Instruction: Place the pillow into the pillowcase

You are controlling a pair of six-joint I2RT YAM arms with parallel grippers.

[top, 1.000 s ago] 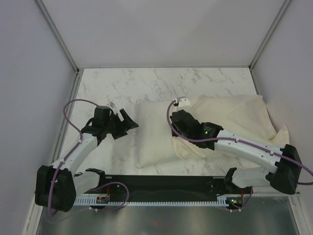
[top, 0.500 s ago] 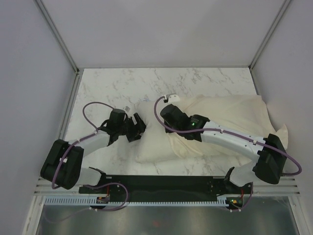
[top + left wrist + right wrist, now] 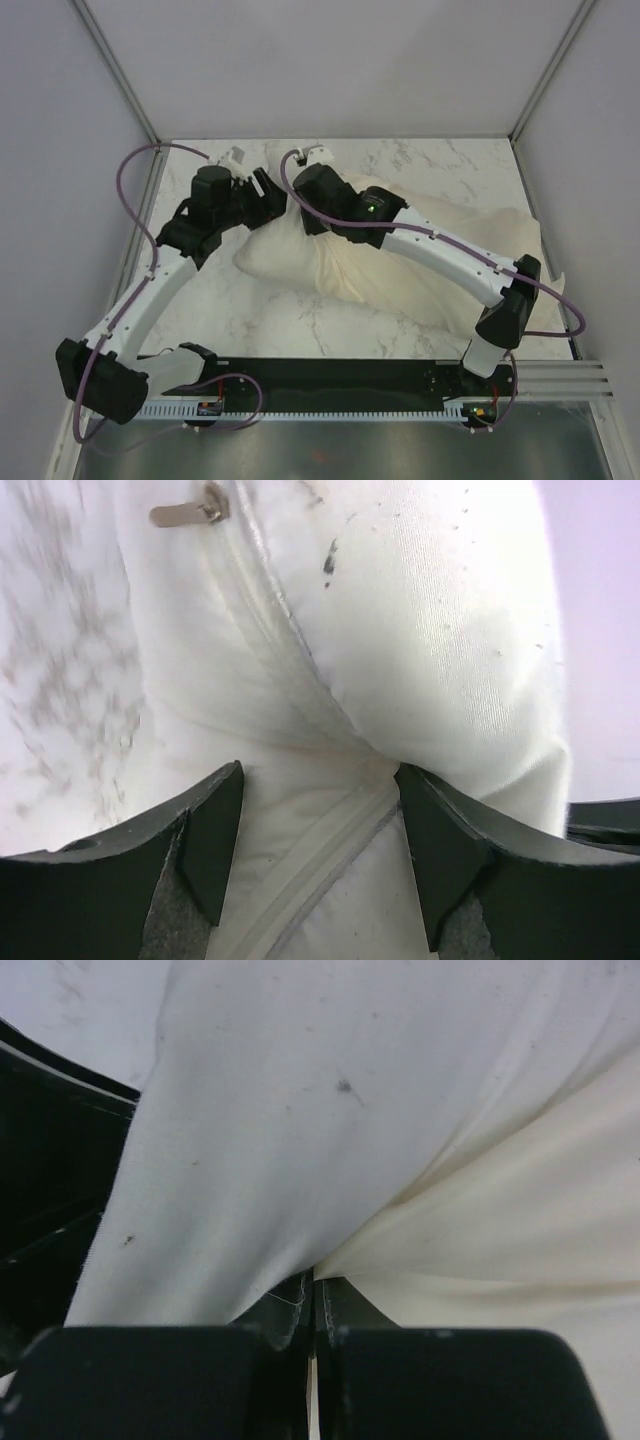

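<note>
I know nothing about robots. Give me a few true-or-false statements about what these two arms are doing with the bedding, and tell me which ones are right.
1. The right gripper is clamped shut on white cloth. True.
2. The left gripper is shut tight. False: its jaws stand open, with a seam of the pillow between them.
3. The pillow is fully inside the pillowcase. False: much of the whiter pillow lies bare, to the left of the cream pillowcase.
4. A small metal zip pull shows on the pillow. True.
5. The table is plain black. False: it is white with grey marble veins.
</note>
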